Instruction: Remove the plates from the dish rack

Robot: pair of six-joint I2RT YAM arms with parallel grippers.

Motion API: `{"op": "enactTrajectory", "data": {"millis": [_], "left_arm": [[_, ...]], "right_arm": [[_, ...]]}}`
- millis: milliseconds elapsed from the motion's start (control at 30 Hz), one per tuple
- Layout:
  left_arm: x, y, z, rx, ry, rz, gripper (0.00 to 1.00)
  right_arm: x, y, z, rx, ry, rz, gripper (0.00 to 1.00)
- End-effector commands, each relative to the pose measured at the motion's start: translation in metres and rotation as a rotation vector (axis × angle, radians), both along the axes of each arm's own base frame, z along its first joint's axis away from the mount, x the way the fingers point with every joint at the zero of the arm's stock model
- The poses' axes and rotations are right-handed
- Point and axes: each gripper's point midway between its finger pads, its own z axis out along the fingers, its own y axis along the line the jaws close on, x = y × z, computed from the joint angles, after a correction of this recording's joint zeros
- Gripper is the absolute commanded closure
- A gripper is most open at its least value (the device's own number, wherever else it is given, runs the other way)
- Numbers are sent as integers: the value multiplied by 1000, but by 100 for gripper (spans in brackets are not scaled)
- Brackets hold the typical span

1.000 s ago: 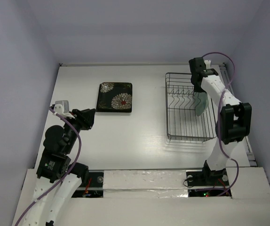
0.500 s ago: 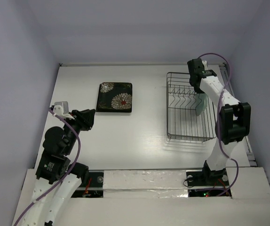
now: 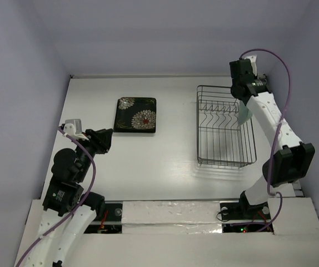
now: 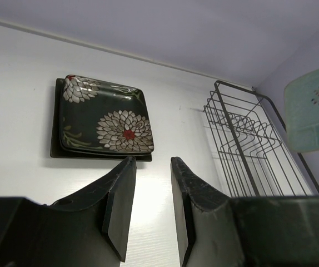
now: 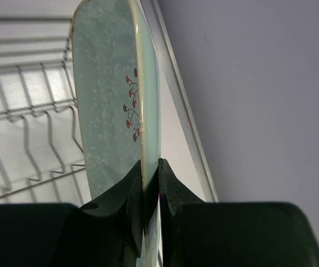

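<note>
My right gripper [image 3: 243,95] is shut on the edge of the pale mint plate [image 3: 243,114] and holds it upright above the right side of the dish rack [image 3: 224,161]. In the right wrist view the mint plate [image 5: 112,94] stands edge-on between my fingers [image 5: 150,162], with the rack's prongs [image 5: 31,111] below left. A black flowered plate [image 3: 136,114] lies on the table at the left; in the left wrist view it [image 4: 105,119] lies on another dark plate. My left gripper [image 4: 151,161] is open and empty, near the table's left front. The teal-centred plate is out of view.
The rack [image 4: 248,150] shows no other plates between its prongs. The right wall stands close beside the rack and my right arm. The mint plate also shows in the left wrist view [image 4: 312,108], above the rack.
My right gripper has lifted the mint plate up out of the rack and shifted it to the right. The left arm has not moved.
</note>
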Motion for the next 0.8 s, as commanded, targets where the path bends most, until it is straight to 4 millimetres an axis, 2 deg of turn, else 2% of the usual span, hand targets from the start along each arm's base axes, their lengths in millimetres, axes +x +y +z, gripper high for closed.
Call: {"op": "enactTrajectory", "data": {"millis": [0,67,100,133,167,200,233,267,300,333,433,533,600,633,667,700,767], "left_arm": [[3,-2,6,-6,-21,-3,71],[3,-2,5,-4,-17,-1,71],[4,-2,5,-4,-17,0,71],[4,-2,4,-3,-14,0,71],[4,-2,5,-3,-14,2,71],[4,-2,4,-3,-12,0,71],[5,-2,4,-2,-11,2,71],[5,-2,3,-1,-8,3,71],[5,-1,4,-1,-9,6,71],[6,-1,3,-2,-6,8,71],[7,-1,2,0,-1,11,71],[7,-1,0,3,5,11,71],[8,-1,-1,4,8,14,71],[8,-1,-1,4,10,13,71],[8,-1,-1,4,10,12,71],[8,-1,0,4,8,11,71],[9,-2,-2,5,12,11,71]], "right_arm": [[-16,20,103,88,-323,10,100],[-23,44,123,187,-404,75,100],[-22,70,130,249,-441,150,100],[-23,87,133,326,-476,181,100],[-22,105,124,375,-471,228,100],[-21,131,132,473,-523,312,100],[-23,161,129,575,-540,364,100],[-23,183,106,631,-506,403,100],[-22,210,113,732,-551,476,100],[-29,237,107,838,-553,494,100],[-35,289,83,1038,-551,540,100],[-56,349,60,1212,-460,696,100],[-73,382,56,1269,-410,827,100],[-85,394,43,1254,-347,904,100],[-87,401,28,1228,-306,925,100],[-102,413,16,1233,-226,1005,100],[-110,419,-8,1195,-136,1070,100]]}}
